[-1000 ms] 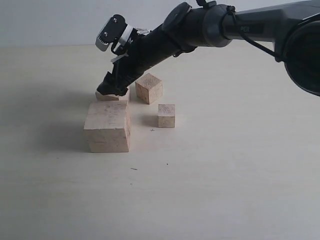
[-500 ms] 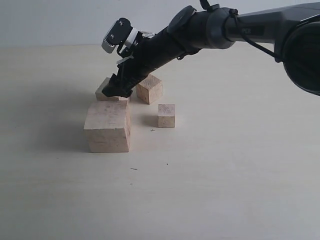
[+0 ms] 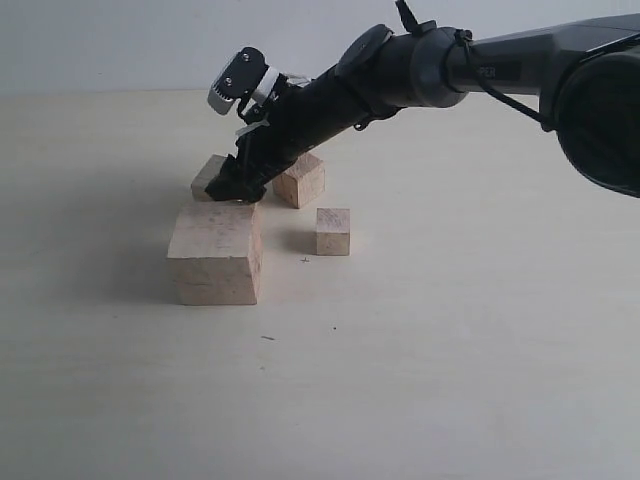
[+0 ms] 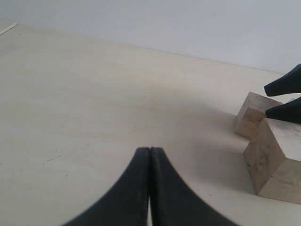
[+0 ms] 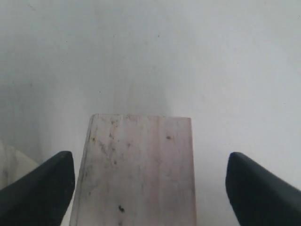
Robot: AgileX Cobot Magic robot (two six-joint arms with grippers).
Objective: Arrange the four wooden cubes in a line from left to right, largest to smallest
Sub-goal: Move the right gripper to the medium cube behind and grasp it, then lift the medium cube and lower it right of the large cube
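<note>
You're at the grasp: your right pincer [image 3: 236,188] stands spread around the pale, scuffed light-wood cube [image 5: 138,165], not touching; centre, then close. Your left pincer [image 4: 149,150] is pressed together.

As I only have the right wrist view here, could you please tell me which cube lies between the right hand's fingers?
Observer: It is the rear cube, directly behind the largest cube. The right hand straddles it, open.
Operator: Thank you. Where are the other two?
Observer: Both are to its right in the exterior view. A medium cube sits close by, and the smallest cube stands apart, nearer the camera.
Operator: And the left hand, please?
Observer: The left hand is shut on nothing, high over the table, and looks at the cubes from the side.
</note>
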